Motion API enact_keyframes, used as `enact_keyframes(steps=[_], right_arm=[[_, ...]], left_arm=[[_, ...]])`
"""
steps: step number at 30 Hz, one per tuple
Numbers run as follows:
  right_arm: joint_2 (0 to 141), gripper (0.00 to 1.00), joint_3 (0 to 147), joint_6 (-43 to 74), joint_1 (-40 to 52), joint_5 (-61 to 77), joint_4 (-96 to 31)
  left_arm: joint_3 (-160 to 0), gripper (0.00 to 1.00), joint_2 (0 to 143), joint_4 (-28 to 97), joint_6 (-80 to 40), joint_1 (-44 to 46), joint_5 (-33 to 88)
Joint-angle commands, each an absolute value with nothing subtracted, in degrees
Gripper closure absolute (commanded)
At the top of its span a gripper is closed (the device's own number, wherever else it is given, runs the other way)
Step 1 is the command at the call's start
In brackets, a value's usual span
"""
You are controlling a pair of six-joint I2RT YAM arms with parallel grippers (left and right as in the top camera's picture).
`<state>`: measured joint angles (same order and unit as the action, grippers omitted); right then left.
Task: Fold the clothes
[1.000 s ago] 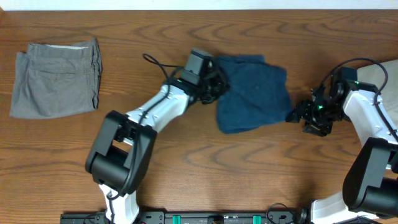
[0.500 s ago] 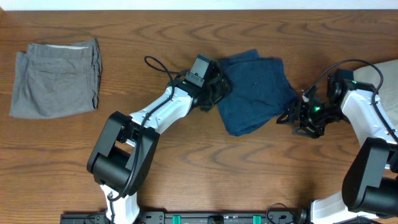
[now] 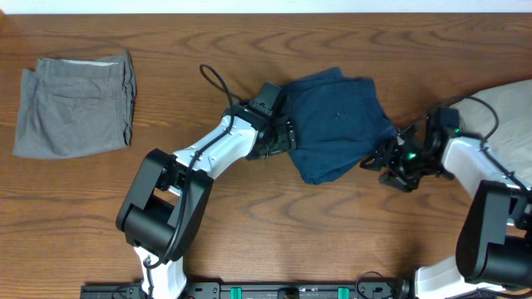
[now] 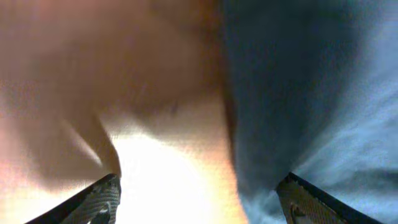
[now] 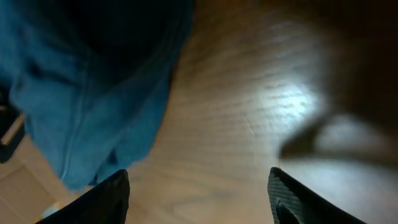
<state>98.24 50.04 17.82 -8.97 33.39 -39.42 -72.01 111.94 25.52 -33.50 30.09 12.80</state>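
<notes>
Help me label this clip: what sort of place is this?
Probably a robotics lab bench: wooden table, left arm and right arm at its edge, navy clothes, folded grey shorts.

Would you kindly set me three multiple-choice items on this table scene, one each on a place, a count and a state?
1. Where do the grey shorts lie? A far left; B middle; C far right.
2. How many cloth items show? A two; B three; C five.
3. How does the left gripper stand? A shut on cloth; B open; C out of view.
Key: A, they lie far left in the overhead view; B, grey shorts, navy garment, beige garment; B, its fingers stand wide apart, clamping nothing.
</notes>
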Motion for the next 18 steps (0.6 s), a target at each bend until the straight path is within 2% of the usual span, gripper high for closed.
enact_keyframes(steps=[1,9,18], right_arm=[[97.8,0.28,46.5,22.5,-6.8,38.4,-34.4],[97.8,0.27,41.2,32.7,-3.4,38.8,-21.0],[97.8,0.23,41.0,38.5,-1.9,35.4,-18.4]], left_arm=[[-72.7,0.18,109.4,23.7,-21.9,29.8,9.3],[-72.7,0.18,104.1,16.2,-12.0,29.8,6.8],[-72.7,0.19,108.2,11.9,-10.9,29.9,7.2]])
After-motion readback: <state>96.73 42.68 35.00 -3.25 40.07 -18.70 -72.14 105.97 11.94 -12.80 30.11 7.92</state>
